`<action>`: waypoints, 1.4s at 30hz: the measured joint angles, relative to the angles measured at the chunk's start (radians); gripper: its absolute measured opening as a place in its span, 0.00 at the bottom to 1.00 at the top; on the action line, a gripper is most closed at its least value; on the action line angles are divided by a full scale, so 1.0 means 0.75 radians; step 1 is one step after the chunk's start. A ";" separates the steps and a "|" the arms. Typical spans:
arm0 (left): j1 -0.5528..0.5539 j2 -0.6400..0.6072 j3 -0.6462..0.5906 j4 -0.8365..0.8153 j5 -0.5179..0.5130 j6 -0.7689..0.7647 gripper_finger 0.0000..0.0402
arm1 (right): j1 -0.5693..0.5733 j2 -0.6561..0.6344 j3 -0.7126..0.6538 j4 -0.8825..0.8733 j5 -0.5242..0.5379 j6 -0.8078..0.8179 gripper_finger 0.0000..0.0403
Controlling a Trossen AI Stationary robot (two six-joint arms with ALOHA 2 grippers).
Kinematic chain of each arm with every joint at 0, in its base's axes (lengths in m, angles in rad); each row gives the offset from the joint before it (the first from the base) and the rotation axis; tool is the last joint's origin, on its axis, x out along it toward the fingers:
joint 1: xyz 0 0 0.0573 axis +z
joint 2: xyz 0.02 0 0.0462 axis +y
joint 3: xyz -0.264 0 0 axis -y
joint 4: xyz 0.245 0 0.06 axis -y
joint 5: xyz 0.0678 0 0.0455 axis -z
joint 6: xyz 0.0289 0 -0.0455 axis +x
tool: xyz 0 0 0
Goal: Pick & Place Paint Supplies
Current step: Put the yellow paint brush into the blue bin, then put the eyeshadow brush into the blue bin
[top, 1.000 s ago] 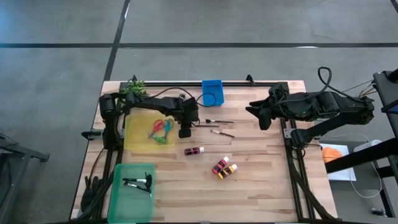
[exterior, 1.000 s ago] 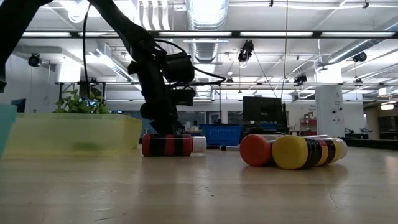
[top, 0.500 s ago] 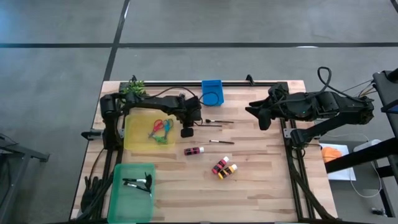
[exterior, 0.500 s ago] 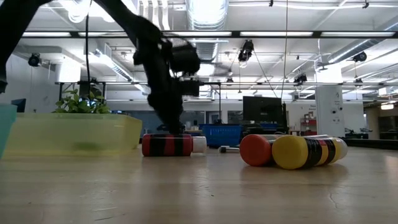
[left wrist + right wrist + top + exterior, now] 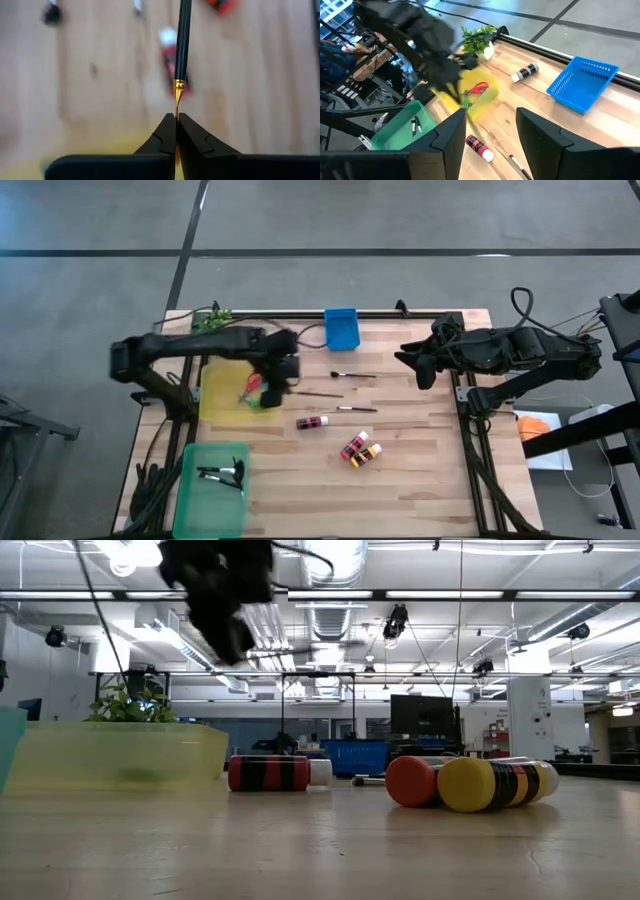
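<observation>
I have a brush (image 5: 182, 45) pinched by its thin gold tip between the left gripper's (image 5: 176, 120) fingers (image 5: 162, 137), which are pressed together on it; the dark handle points straight out ahead of the wrist camera. From above, that left gripper (image 5: 277, 380) sits raised over the right edge of the yellow tray (image 5: 218, 402), and the brush (image 5: 312, 393) juts from it toward the middle of the counter (image 5: 420, 470). In the low view the gripper (image 5: 225, 600) is high up, well clear of the wood.

Inside the yellow tray I see scissors (image 5: 255, 392) with red and green handles. Two more brushes lie flat on the counter, one (image 5: 352, 375) nearer the blue basket (image 5: 342, 328) and one (image 5: 357, 409) just below the held one. A red-and-black bottle (image 5: 311, 422) lies on its side near the second brush. Farther toward the front, two bottles (image 5: 360, 450) lie side by side, touching, one red and one orange. The green tray (image 5: 212, 490) at the front left corner holds some dark items that I can't make out clearly. A plant (image 5: 212, 320) stands at the back left corner.

The right gripper (image 5: 418, 365) waits over the counter's right side, well apart from the supplies; its fingers (image 5: 454, 135) are spread with nothing between them.
</observation>
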 joint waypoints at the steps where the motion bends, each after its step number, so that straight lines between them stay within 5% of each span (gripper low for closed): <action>1: -0.021 -0.060 -0.038 -0.028 0.000 -0.043 0.01 | 0.000 0.000 0.000 -0.001 0.000 0.000 0.42; 7: -0.227 -0.478 -0.331 -0.049 -0.006 -0.446 0.01 | -0.001 0.000 0.000 0.003 0.000 0.000 0.42; 15: -0.840 -0.938 -0.691 -0.026 -0.008 -0.971 0.01 | -0.001 0.000 0.000 0.002 0.001 0.002 0.42; 25: -1.568 -1.086 -0.977 0.150 -0.064 -1.504 0.01 | -0.001 0.002 0.000 0.000 0.010 0.033 0.42; 33: -1.662 -1.075 -1.026 0.185 -0.118 -1.559 0.03 | -0.001 0.002 0.000 -0.001 0.014 0.051 0.42; 42: -1.662 -1.075 -1.027 0.140 -0.165 -1.603 0.23 | -0.001 0.002 -0.003 -0.001 0.014 0.061 0.42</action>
